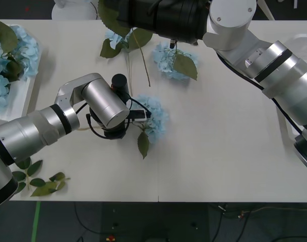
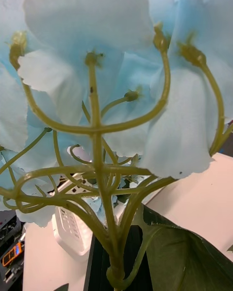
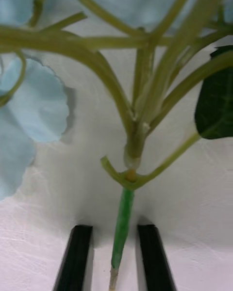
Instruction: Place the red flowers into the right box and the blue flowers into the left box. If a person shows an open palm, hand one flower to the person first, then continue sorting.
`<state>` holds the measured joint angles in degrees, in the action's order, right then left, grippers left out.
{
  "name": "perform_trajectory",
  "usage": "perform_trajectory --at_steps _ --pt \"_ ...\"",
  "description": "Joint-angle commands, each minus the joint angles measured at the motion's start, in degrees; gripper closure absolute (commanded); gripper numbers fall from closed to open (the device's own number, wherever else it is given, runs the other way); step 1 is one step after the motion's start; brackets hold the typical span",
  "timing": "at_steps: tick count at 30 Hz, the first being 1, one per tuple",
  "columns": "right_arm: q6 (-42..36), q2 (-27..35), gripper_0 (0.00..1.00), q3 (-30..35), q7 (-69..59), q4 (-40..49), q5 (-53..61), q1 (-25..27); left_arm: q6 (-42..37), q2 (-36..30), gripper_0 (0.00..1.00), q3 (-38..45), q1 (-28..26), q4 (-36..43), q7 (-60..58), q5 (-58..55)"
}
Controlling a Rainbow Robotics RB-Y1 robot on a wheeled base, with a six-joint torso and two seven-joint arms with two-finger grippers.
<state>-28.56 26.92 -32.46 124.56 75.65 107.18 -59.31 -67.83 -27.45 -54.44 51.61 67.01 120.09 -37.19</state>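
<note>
While the left box (image 1: 23, 98) is sitting at the frame's left edge holding blue flowers (image 1: 12, 63), the left gripper (image 3: 115, 259) is lying at centre-left, its narrowly parted fingers (image 3: 75, 257) straddling a bloom's (image 1: 153, 117) stem without touching it. At upper centre, the right gripper (image 1: 172, 44) is holding another bloom (image 2: 116, 72); I cannot tell its finger state.

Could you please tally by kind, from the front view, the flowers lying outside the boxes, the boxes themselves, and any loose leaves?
Blue flowers outside the boxes: 3
White boxes: 2, the left box and the right box
Loose green leaf cluster: 1
Total: 6
</note>
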Motion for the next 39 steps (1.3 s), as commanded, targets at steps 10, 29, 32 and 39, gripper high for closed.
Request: perform_trajectory --at_steps 10,29,32,39 --pt "0.5 -1.3 1.0 -0.2 2.0 2.2 0.7 -0.1 5.5 -0.4 1.0 -3.7 -3.2 -6.0 -3.0 1.2" --pt "3.2 -1.3 1.0 -2.1 2.1 2.1 0.8 0.0 -2.2 -19.7 1.0 20.4 -3.4 2.4 -5.6 -19.1" --pt "3.5 -1.5 1.0 -2.1 2.1 2.1 0.8 -0.1 -5.3 -22.2 1.0 25.7 -3.5 2.4 -5.7 -22.6" --pt "3.6 -1.5 1.0 -2.2 2.1 2.1 0.4 0.0 -10.3 -27.8 1.0 42.6 -7.4 3.1 -5.8 -30.7"
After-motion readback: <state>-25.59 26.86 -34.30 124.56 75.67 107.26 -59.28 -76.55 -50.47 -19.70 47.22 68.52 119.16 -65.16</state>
